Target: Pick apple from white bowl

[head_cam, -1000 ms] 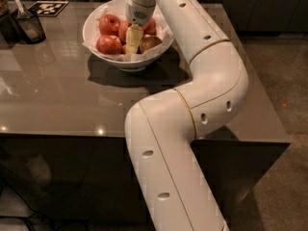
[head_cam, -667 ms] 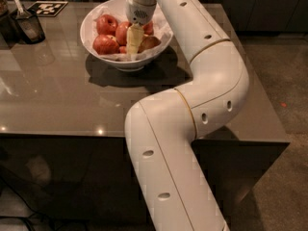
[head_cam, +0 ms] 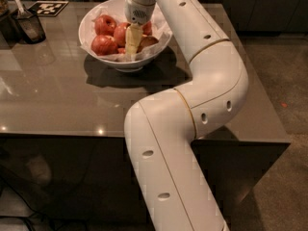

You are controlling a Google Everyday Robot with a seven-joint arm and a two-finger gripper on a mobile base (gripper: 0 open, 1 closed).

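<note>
The white bowl (head_cam: 144, 57) stands at the far side of the grey table, lined with crinkled white paper, and holds several red apples. My gripper (head_cam: 133, 42) reaches down at a slant from the arm into the middle of the bowl. It sits among the apples, right beside a red apple (head_cam: 120, 33) on its left. Two more red apples (head_cam: 104, 24) (head_cam: 103, 45) lie further left. A darker, brownish apple (head_cam: 147, 41) lies to the gripper's right, partly hidden. The arm covers the bowl's right rear.
A dark cup (head_cam: 30, 27) with a utensil in it stands at the table's far left. A black-and-white marker card (head_cam: 48, 7) lies behind it. The grey table (head_cam: 57, 95) ends in a front edge near the arm's base. There is bare floor to the right.
The gripper stays down in the bowl among the apples. The bowl sits about as high in the picture as before. The apples have shifted slightly left with the bowl.
</note>
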